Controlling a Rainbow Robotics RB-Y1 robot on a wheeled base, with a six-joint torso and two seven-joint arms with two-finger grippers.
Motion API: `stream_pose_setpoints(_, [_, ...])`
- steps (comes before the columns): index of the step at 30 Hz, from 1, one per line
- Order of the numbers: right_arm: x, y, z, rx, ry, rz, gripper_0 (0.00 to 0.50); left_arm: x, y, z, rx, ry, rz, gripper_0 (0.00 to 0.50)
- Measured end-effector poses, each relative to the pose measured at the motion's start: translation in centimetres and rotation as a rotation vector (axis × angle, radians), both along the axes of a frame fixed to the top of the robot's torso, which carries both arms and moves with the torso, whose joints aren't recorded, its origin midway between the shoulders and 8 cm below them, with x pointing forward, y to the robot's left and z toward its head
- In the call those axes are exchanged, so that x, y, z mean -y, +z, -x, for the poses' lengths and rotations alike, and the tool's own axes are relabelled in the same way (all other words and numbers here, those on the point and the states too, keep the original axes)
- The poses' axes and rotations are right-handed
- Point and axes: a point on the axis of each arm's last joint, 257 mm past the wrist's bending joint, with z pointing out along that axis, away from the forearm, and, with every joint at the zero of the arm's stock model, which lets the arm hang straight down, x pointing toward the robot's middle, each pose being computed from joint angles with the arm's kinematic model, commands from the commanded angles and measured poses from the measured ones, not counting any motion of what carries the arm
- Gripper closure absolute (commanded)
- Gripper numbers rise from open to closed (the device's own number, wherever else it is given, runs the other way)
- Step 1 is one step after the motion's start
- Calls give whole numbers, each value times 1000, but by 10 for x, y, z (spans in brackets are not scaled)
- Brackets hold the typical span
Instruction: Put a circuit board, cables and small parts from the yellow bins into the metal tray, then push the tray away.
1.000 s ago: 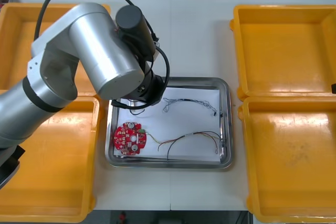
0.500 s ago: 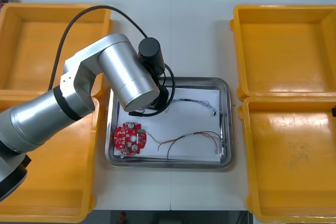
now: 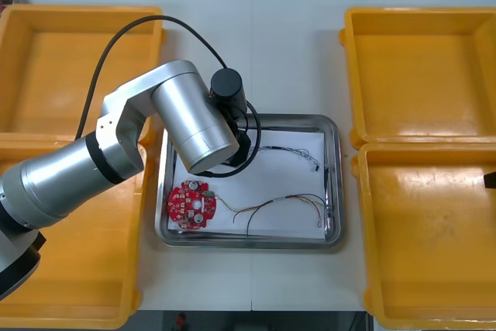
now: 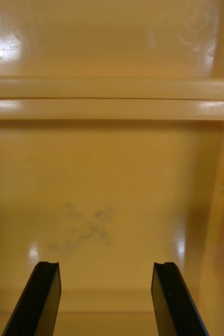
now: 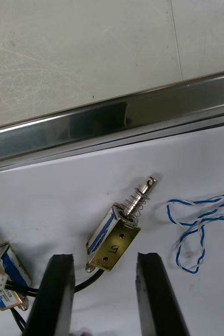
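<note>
The left arm (image 3: pixel 186 125) is stretched from the robot's left, over the two yellow bins (image 3: pixel 70 75) on that side, to the far left corner of the metal tray (image 3: pixel 335 184). The tray is set on the counter (image 3: pixel 294 52) between the two pairs of bins, and it is lined in white.

In the left wrist view the left hand (image 5: pixel 105 257) is held low over the white lining (image 5: pixel 49 210), close to the tray's rim. Its fingers (image 5: pixel 59 294) are kept moderately apart. A small metal part (image 5: pixel 114 239), brass-coloured with a sprung pin, is laid on the lining with its near end between the fingertips. A strip of white can be seen between the part and each finger, so nothing is gripped. A black wire (image 5: pixel 85 286) is led from the part's near end. A second small metal part (image 5: pixel 1 278) with a printed label is seen beside the hand. The twisted blue and white cable (image 5: pixel 201 231) is laid just beyond the pin on the other side.

A round red circuit board (image 3: pixel 191 205) is placed at the tray's near left. The red and yellow cable (image 3: pixel 298 198) is stretched from it toward the right rim.

The right hand (image 4: pixel 105 265) is held over the floor of a right-side bin, its fingers spread wide with nothing between them.
</note>
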Motion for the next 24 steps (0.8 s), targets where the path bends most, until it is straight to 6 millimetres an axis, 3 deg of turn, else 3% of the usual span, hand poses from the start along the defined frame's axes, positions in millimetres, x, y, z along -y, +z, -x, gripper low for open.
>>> stream_pose_setpoints(12, [-3,-5,1,-7,-6,-18,0,-1,8,4,8,-2,-12,0])
stream_pose_setpoints(16, [-3,-5,1,-7,-10,-19,0,-3,33,15,-3,6,-4,0])
stream_pose_setpoints(20, [-3,-6,1,-7,-38,-35,0,-9,71,24,-1,17,43,0])
stream_pose_setpoints(24, [-3,-6,1,-7,-38,-37,0,-27,101,34,-22,40,74,0])
